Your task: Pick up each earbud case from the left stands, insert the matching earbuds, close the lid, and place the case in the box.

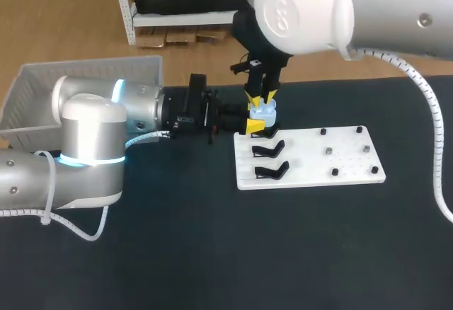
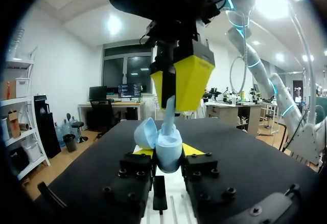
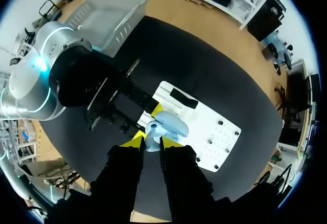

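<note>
Head view: looks down on a dark table with a white stand board lying near its middle. Finds the left gripper held level over the board's far left corner, one yellow tip pressed to each side of a pale blue earbud case. Shows the right gripper pointing straight down onto that same case.

Left wrist view: sees the case pinched between its own two tips, with the lid tipped open to one side. Directly above, has the other arm's yellow tips closed on a pale blue earbud, stem downward and lower end at the case's open mouth. Cannot tell whether seated or only touching.

Right wrist view: looks along its own dark fingers, drawn narrow on the earbud, with the open case just beyond and the left arm's black wrist crowding in beside it.

Around: three black stands on the board's left side, just beside the held case. Small dark pegs dotted over the right half. White mesh basket at the far left corner, well apart from the case, with the left arm lying between the two.
</note>
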Robot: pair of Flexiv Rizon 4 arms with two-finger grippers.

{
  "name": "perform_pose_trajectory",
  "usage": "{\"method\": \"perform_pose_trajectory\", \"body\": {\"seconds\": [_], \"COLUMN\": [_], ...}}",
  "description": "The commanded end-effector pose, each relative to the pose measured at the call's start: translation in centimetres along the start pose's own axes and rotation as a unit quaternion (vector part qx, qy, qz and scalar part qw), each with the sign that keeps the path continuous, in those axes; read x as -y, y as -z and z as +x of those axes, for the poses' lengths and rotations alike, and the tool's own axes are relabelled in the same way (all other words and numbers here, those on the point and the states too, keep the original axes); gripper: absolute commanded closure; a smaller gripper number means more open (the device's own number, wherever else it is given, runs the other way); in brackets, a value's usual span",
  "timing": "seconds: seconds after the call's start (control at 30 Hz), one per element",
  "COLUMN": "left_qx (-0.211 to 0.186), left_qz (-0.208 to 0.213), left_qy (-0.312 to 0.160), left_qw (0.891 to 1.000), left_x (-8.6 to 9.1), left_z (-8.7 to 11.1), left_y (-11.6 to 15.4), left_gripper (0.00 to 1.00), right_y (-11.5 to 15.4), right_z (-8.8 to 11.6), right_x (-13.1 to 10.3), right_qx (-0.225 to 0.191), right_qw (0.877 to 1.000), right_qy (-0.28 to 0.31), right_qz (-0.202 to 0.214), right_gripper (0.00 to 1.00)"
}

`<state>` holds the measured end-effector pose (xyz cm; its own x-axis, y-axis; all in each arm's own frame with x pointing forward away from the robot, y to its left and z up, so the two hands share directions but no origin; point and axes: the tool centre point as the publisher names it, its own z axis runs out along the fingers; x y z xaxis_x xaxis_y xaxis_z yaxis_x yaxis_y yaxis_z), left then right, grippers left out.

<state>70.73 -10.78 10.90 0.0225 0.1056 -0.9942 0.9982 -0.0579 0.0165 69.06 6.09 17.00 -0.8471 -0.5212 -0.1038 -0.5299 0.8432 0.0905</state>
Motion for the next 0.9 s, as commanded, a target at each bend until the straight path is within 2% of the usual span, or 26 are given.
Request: {"method": "perform_pose_trajectory", "body": {"seconds": [0.03,0.9], "left_qx": [0.002,0.002], "left_qz": [-0.003,-0.003], "left_qy": [-0.002,-0.002], "left_qw": [1.000,1.000], "left_x": [0.14,0.14], "left_z": [0.11,0.11], "left_y": [0.00,0.00], "left_gripper": [1.00,1.00], "right_y": [-0.27,-0.77], "right_z": [0.32,-0.23], "right_x": [-0.05,0.02], "right_qx": [0.004,0.000], "right_qw": [1.000,1.000], "right_qy": [-0.001,-0.005], "right_qz": [0.002,-0.001], "right_gripper": [1.00,1.00]}}
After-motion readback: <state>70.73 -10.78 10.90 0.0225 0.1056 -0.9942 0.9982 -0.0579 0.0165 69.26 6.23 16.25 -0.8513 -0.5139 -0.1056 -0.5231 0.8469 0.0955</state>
